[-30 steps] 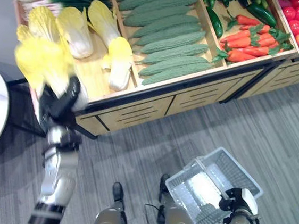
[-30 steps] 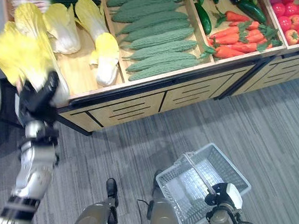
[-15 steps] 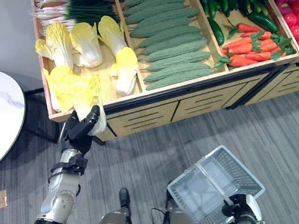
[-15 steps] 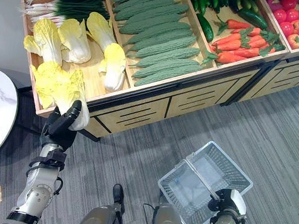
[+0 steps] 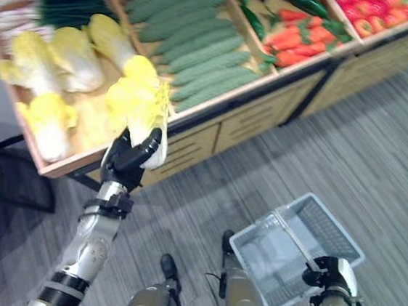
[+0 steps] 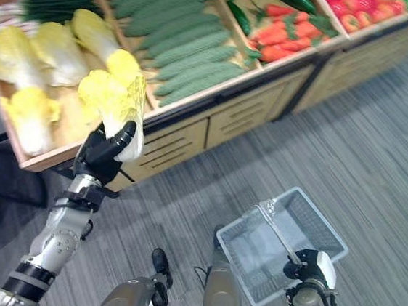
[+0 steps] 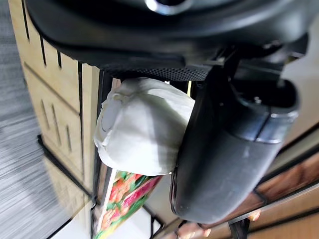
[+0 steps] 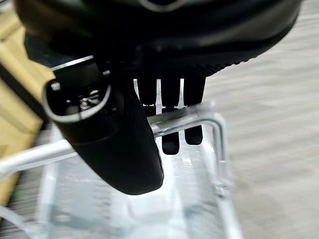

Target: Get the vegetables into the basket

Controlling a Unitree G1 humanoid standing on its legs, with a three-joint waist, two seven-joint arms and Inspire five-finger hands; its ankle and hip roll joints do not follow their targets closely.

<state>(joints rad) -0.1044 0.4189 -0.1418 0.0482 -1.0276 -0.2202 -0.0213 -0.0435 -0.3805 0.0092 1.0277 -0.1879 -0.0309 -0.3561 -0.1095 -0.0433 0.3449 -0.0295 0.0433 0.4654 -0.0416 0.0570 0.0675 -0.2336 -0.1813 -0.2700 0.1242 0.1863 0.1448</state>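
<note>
My left hand (image 5: 128, 165) has lifted the cabbage (image 5: 137, 108) clear of the produce shelf (image 5: 194, 112), so it can travel toward the basket (image 6: 282, 243). My left wrist view shows fingers wrapped round its white base; my right wrist view shows my right hand (image 8: 119, 149) clenched on the basket handle (image 8: 189, 119).

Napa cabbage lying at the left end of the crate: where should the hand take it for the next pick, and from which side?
Judging by its pose, grip the napa cabbage round its pale, firm stem end near the crate's front edge, coming from the aisle side. The leafy yellow top looks loose. The left hand already holds another cabbage that way.
</note>
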